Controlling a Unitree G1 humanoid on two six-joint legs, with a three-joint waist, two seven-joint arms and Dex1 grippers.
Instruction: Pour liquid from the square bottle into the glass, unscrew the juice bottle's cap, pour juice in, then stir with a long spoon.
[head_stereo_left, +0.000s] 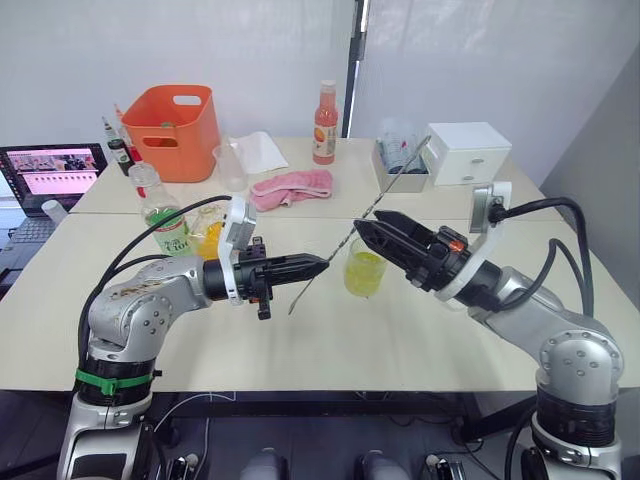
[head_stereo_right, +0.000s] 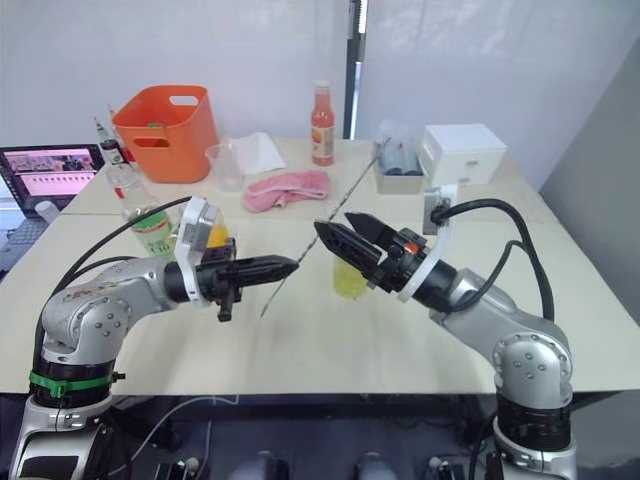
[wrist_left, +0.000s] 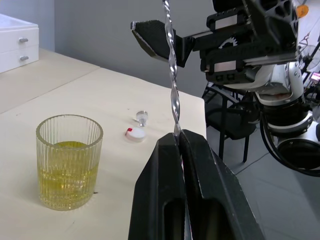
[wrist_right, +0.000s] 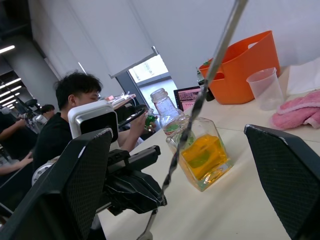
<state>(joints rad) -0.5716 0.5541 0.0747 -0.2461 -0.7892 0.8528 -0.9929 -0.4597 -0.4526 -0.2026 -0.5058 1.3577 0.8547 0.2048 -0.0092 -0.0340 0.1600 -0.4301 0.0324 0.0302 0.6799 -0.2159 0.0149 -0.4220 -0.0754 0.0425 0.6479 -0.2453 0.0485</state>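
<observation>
The left gripper (wrist_left: 180, 137) pinched the long spoon (wrist_left: 172, 85) low on its twisted stem. The right gripper (head_stereo_left: 372, 231) stood wide around its upper stem. Thin, stiff, probably slippery: grip mid-stem.

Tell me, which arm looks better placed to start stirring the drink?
Probably the left: its pincer is already shut on the long spoon. The right pincer hangs open around the stem above the glass.

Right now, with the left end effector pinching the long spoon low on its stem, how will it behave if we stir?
The long spoon looks like stiff twisted metal, so it probably won't flex. Pinched near one end by the left end effector, it may pivot or slip. The ribbed glass looks light and might slide if knocked.
</observation>
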